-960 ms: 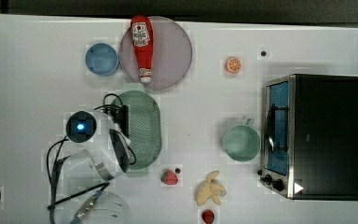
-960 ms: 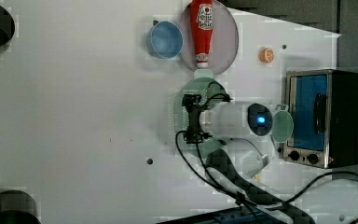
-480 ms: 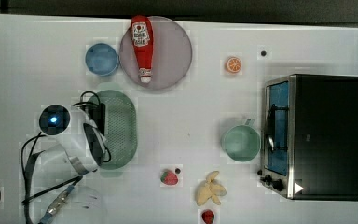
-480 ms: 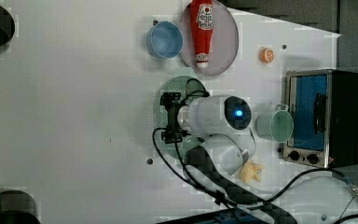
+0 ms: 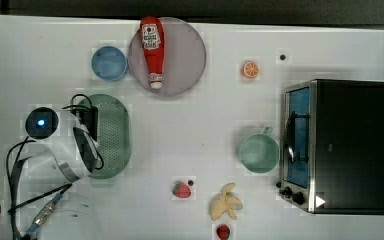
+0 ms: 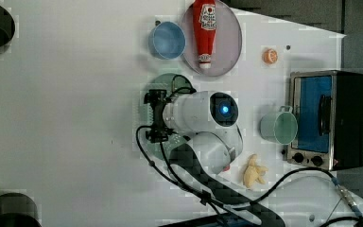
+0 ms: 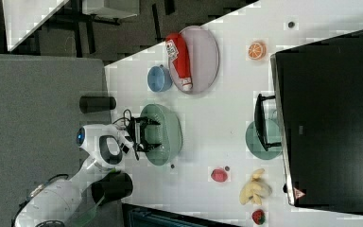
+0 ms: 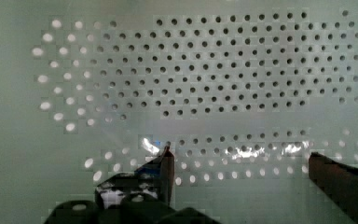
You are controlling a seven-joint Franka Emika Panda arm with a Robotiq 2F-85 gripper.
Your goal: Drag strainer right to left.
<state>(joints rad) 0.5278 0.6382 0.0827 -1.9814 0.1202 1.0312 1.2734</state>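
Toward the top view's left, below the blue bowl, the strainer lies flat on the white table. Inside it the gripper is held spread, fingers down at the dotted floor. Downward pressure should be kept steady and travel level, so the pale mint oblong basin is not tipped or slipped
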